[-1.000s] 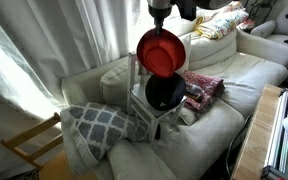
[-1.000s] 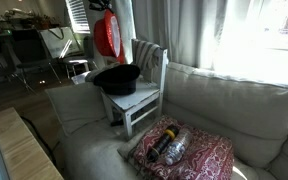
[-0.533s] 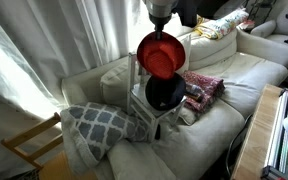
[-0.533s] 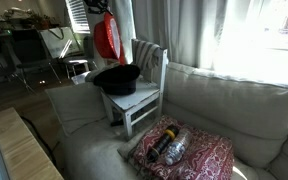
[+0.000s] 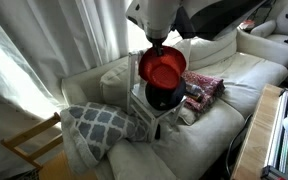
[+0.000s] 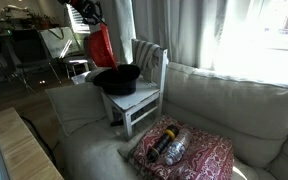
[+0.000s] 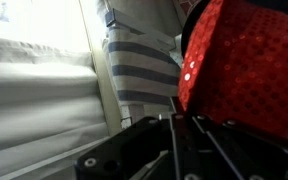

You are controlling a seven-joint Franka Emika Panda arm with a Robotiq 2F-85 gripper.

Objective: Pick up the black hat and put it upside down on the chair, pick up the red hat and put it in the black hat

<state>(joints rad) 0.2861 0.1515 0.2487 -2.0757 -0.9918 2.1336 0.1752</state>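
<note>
beneath the gripper [image 5: 157, 44] hangs the red hat [image 5: 162, 68]

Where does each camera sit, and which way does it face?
Exterior view: high, facing the sofa's front; arm enters from above.
Exterior view: lower, off the sofa's end, looking along it; arm enters top left.
Wrist view: on the arm, looking past the pincer at the bright red round brimmed hat.
Shared: all show that hat.

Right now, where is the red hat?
In both exterior views the red hat hangs in the air, tilted on edge, just above the black hat that sits on the chair, not yet inside it.
</note>
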